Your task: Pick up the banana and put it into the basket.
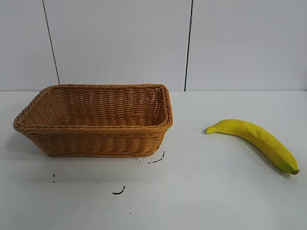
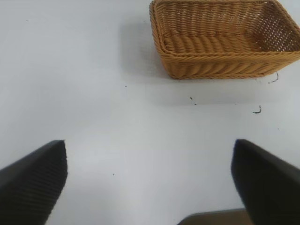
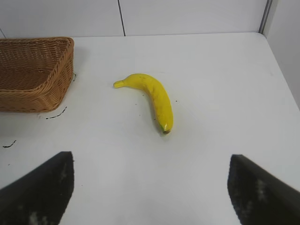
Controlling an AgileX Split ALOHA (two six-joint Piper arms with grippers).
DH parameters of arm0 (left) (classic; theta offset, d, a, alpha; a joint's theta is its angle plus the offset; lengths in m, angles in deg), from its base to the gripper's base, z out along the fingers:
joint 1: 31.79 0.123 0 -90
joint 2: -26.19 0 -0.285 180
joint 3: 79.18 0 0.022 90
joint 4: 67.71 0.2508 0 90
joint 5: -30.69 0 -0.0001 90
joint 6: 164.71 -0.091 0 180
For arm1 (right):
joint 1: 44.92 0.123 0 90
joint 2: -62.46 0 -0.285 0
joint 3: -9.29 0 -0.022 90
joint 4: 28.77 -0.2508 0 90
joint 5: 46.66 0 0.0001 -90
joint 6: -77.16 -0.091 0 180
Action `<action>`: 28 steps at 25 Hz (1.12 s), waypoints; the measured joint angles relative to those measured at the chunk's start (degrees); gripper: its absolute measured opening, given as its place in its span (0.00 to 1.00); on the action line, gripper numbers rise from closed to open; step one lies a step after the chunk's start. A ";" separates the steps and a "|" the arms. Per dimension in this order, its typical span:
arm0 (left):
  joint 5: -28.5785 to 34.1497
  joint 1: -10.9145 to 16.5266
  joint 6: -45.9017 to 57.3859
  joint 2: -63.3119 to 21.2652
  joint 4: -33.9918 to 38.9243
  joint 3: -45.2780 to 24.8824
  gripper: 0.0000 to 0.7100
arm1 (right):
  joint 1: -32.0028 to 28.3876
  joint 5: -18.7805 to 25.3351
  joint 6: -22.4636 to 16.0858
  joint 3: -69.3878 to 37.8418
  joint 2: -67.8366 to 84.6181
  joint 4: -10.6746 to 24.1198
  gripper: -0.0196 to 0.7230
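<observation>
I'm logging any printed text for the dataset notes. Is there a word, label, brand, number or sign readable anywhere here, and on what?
None: no readable text in any view.
The banana bears no sticker or label.
The basket is plain wicker, no tag showing.
The black marks on the table near the basket are short scribbles and specks, not letters or digits.
The wall behind shows only panel seams.

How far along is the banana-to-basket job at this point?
Nothing looks done yet. The banana lies on the white table, apart from the basket, which holds nothing. Nothing is in hand either: the left hand and right hand both stand open over bare table, short of either thing. The whole job is left: reach the banana, grasp it, carry it across and drop it into the basket.
</observation>
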 joint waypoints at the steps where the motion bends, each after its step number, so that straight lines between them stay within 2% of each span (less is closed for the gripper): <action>1: 0.00 0.00 0.00 0.00 0.00 0.00 0.97 | 0.00 0.00 0.00 0.00 0.00 0.00 0.86; 9: 0.00 0.00 0.00 0.00 0.00 0.00 0.97 | 0.00 0.00 0.00 0.00 0.00 0.00 0.86; 14: 0.00 0.00 0.00 0.00 0.00 0.00 0.97 | 0.00 0.32 -0.34 1.56 -4.90 -0.50 0.94; 21: 0.00 0.00 0.00 0.00 0.00 0.00 0.97 | 0.00 0.92 -0.26 12.44 -26.77 -0.88 0.96; 28: 0.00 0.00 0.00 0.00 0.00 0.00 0.97 | 0.00 3.10 1.68 26.36 -51.48 -0.94 0.96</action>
